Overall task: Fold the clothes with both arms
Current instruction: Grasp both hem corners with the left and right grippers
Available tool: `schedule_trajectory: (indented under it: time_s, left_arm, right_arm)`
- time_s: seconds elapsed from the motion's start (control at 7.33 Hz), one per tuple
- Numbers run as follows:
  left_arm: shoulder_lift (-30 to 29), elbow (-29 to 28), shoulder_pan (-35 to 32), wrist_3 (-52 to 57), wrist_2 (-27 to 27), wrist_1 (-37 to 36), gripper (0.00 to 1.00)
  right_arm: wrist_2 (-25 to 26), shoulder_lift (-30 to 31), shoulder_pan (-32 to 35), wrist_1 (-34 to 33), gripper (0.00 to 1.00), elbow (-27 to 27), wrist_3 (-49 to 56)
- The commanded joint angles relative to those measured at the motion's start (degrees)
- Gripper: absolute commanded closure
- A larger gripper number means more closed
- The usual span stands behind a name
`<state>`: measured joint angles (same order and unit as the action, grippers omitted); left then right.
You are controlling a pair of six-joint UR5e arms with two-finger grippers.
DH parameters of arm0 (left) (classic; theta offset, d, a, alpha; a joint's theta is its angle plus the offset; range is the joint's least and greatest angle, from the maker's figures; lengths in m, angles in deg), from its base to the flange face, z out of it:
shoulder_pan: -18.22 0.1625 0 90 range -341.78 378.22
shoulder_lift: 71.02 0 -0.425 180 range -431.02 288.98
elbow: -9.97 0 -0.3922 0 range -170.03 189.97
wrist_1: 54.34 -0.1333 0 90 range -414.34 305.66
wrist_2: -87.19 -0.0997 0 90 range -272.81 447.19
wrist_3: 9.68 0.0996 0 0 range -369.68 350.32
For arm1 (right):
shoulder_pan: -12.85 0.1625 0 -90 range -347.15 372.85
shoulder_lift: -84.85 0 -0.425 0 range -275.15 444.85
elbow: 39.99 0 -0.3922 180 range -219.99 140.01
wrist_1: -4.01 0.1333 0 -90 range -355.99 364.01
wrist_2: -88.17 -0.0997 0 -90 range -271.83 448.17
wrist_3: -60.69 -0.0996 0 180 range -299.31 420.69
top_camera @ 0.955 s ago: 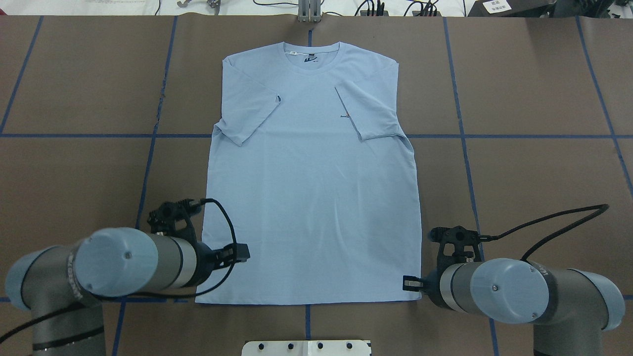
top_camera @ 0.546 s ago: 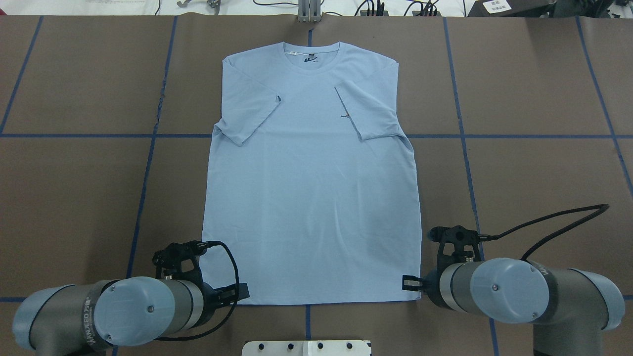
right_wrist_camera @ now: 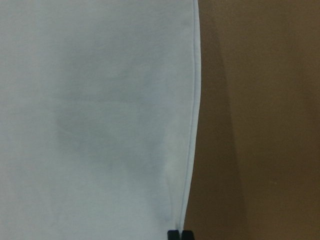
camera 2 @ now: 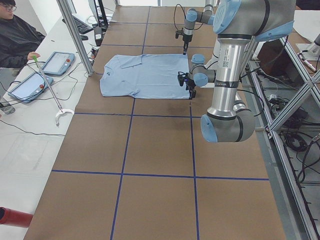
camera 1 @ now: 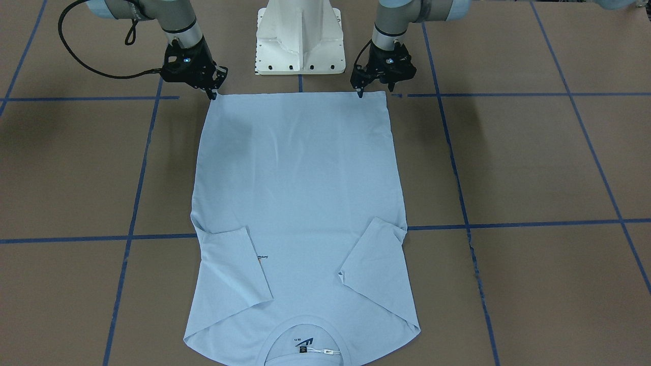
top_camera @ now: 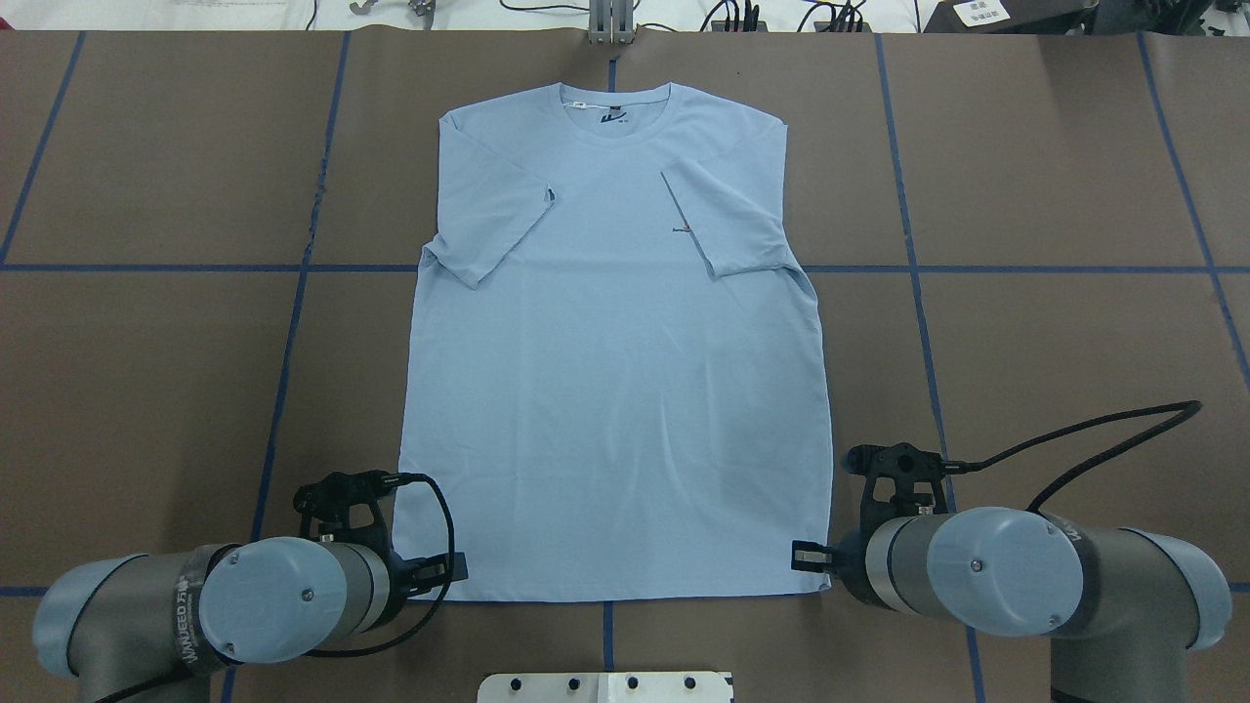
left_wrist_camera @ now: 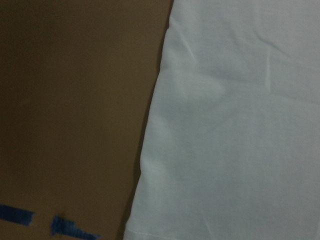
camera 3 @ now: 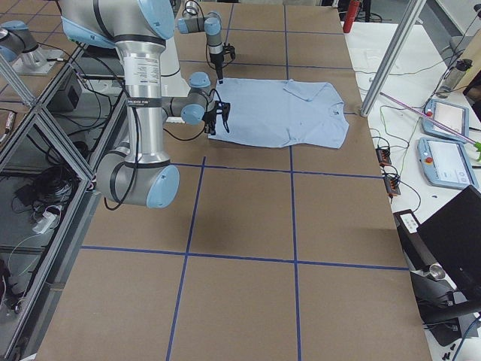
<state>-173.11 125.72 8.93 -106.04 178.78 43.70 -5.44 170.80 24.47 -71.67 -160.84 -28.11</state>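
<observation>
The light blue T-shirt (top_camera: 615,391) lies flat on the brown table, collar at the far end and both sleeves folded inward over the chest. The hem (camera 1: 295,96) faces the robot. My left gripper (camera 1: 376,92) is open and low at the hem's left corner, one fingertip over the cloth and the other just outside it. The left wrist view holds only the shirt's side edge (left_wrist_camera: 150,150) and shows no fingers. At the opposite hem corner my right gripper (camera 1: 212,94) is shut on the cloth; its closed fingertips (right_wrist_camera: 173,234) meet the shirt's seam in the right wrist view.
The white pedestal base (camera 1: 299,35) stands just behind the hem, between the arms. Blue tape lines (top_camera: 293,332) grid the table. Cables and small hardware (top_camera: 610,24) lie along the far edge. A person (camera 2: 15,35) sits by tablets beyond that far end.
My left arm has drawn back toward the robot along the shirt's left edge, from beside the lower body down to the hem corner. The right arm and the shirt have stayed still.
</observation>
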Motion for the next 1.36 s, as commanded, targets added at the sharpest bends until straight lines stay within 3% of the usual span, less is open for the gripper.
schedule_trajectory:
  time_s: [0.0,0.55,0.68,0.96,1.23]
  left_arm:
    - [0.31,-0.08,-0.02,0.38,0.00,-0.04,0.03]
    - [0.23,-0.61,0.33,0.29,0.08,-0.04,0.11]
    - [0.23,-0.44,0.25,-0.06,0.08,-0.04,0.25]
    - [0.14,-0.44,0.25,-0.06,0.08,-0.04,0.65]
    - [0.05,-0.26,0.07,-0.06,0.08,-0.04,0.83]
  right_arm:
    - [0.09,0.01,0.07,-0.09,1.00,0.09,0.02]
    - [0.00,-0.08,0.15,-0.09,1.00,-0.26,0.02]
    - [0.00,0.01,0.24,-0.09,1.00,-0.44,0.02]
    - [0.00,0.01,0.42,-0.09,1.00,-0.44,0.02]
    - [-1.05,0.01,1.29,-0.18,1.00,-0.53,0.02]
